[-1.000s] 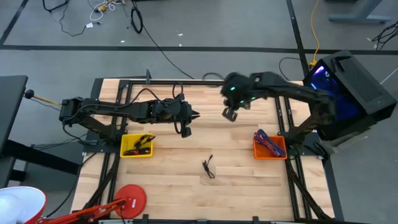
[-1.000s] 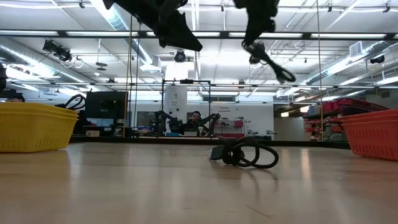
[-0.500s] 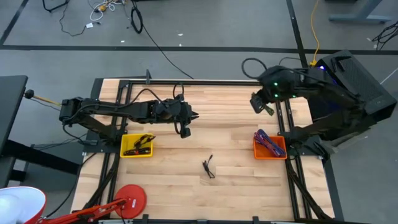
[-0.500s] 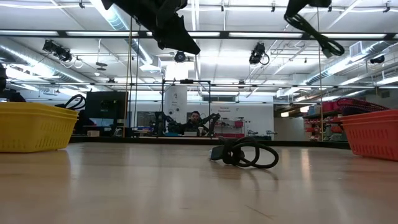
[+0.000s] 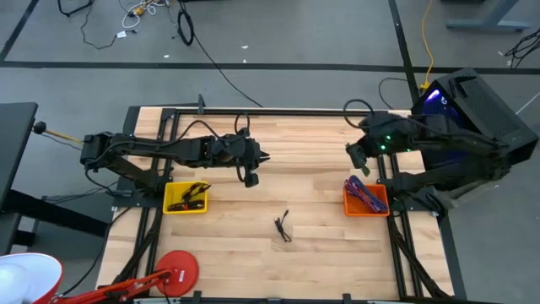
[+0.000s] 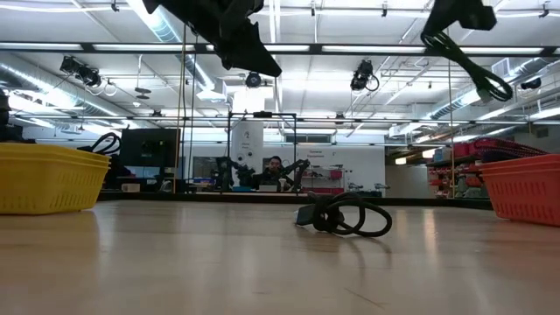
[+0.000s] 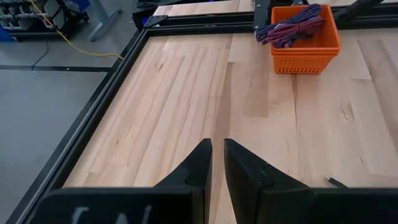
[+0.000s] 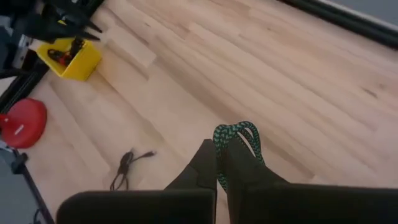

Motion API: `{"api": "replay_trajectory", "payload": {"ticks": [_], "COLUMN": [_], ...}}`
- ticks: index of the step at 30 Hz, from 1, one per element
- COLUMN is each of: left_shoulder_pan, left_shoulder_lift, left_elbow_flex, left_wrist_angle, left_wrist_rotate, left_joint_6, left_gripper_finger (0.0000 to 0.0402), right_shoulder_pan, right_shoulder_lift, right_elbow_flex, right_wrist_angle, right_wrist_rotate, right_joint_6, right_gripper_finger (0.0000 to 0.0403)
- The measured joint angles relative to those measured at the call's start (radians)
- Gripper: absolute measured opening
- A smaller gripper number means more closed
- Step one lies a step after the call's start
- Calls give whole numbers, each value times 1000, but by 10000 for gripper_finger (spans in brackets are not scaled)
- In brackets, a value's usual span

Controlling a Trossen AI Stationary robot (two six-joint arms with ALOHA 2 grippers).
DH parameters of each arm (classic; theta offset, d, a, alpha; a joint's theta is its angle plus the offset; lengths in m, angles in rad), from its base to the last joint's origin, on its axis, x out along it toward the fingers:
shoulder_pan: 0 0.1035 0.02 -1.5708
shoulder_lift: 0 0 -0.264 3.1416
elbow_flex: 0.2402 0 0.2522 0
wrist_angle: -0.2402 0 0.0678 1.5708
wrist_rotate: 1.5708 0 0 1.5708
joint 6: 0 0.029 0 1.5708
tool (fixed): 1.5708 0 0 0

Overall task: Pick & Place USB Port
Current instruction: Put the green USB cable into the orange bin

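The wooden surface carries a yellow basket, an orange basket and a black cable. Workshop room behind. Right pincer pinches a green cable near the orange basket. Left pincer pressed together, high above; its arm is cut off in the low view.

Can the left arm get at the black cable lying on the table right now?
Probably yes: the left gripper is empty, shut, and the black cable lies alone on bare table nearby.

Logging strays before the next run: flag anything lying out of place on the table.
One black cable lies loose mid-table, in neither the yellow basket nor the orange basket. The right gripper holds a green-black cable aloft.
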Motion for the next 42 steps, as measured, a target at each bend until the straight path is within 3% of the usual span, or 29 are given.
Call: {"api": "replay_trajectory", "payload": {"ticks": [8,18,29,42], "left_shoulder_pan": [0,5,5,5], "left_shoulder_lift": [0,0,0,0], "left_elbow_flex": [0,0,0,0], "left_wrist_angle": [-1,-4,-23,-22], "left_wrist_rotate": [0,0,0,0], "left_joint_6": [0,0,-1,-5], "left_gripper_finger": [48,48,48,48], "right_shoulder_pan": [124,270,358,393], "right_shoulder_lift": [-168,-236,-291,-372], "right_elbow_flex": [-126,-229,-307,-485], "right_wrist_angle": [21,-32,-39,-34], "right_wrist_rotate": [54,136,201,163], "right_joint_6": [182,314,391,438], "right_gripper_finger": [1,0,0,0]}}
